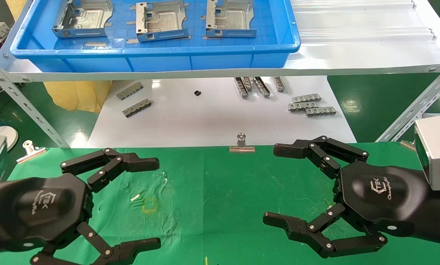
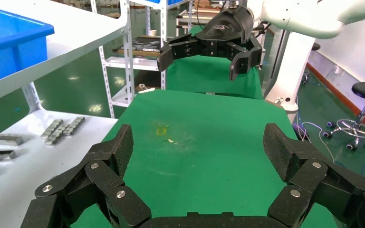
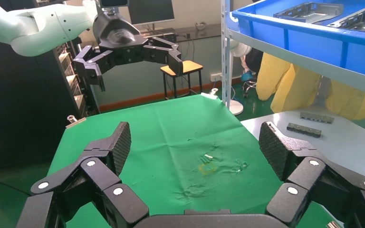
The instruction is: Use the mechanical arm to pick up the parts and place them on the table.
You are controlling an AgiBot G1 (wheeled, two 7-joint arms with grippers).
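Observation:
Three silver stamped parts (image 1: 83, 18) (image 1: 161, 20) (image 1: 230, 18) lie in a blue bin (image 1: 153, 55) on the white shelf at the back. My left gripper (image 1: 156, 202) is open and empty above the green table (image 1: 212, 198), at the near left. My right gripper (image 1: 273, 184) is open and empty above the table at the near right. The left wrist view shows my left gripper (image 2: 197, 142) and only green cloth between its jaws. The right wrist view shows my right gripper (image 3: 195, 142) over the wrinkled cloth, and two parts (image 3: 309, 10) in the bin.
A white board (image 1: 220, 117) beyond the table holds small grey slotted strips (image 1: 312, 105) (image 1: 137, 108). The white shelf (image 1: 352, 51) with angled metal legs overhangs it. Binder clips (image 1: 242, 144) (image 1: 30, 149) sit on the table's far edge. A yellow mark (image 1: 149, 206) is on the wrinkled cloth.

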